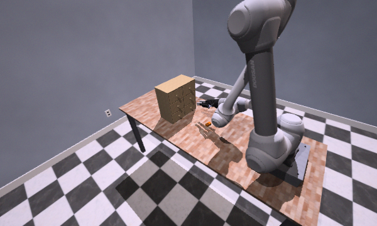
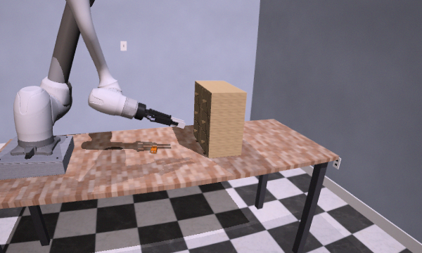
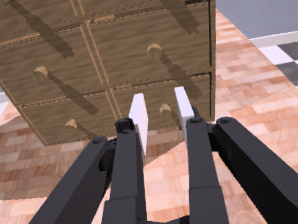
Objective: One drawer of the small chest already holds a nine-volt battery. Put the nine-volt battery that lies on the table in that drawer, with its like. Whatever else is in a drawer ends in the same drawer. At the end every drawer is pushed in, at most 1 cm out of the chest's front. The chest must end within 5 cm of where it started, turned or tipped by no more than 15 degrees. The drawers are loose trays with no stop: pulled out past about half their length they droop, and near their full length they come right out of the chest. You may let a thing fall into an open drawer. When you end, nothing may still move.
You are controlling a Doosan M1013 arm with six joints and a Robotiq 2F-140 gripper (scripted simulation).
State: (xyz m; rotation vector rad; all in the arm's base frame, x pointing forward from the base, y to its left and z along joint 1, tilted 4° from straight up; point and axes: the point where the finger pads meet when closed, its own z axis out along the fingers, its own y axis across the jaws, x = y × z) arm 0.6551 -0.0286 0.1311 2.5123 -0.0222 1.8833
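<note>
The small wooden chest (image 1: 164, 105) (image 2: 226, 123) (image 3: 60, 32) stands upright on the table, with drawers in two columns and three rows. All drawer fronts look flush; their contents are hidden. The orange nine-volt battery (image 1: 208, 123) (image 2: 154, 150) lies on the table in front of the chest, out of the wrist view. My gripper (image 1: 198, 103) (image 2: 181, 123) (image 3: 160, 104) is partly open and empty, its fingers a narrow gap apart. It points at the chest's front, short of it. The bottom right drawer's knob (image 3: 165, 108) shows beyond and between the fingers in the wrist view.
The wooden table (image 1: 182, 141) (image 2: 126, 187) bears the chest near its far end and the arm's base (image 1: 303, 166) (image 2: 32, 169) at the other. The neighbouring bottom left knob (image 3: 71, 124) and the middle right knob (image 3: 155, 50) stick out near the fingers' line.
</note>
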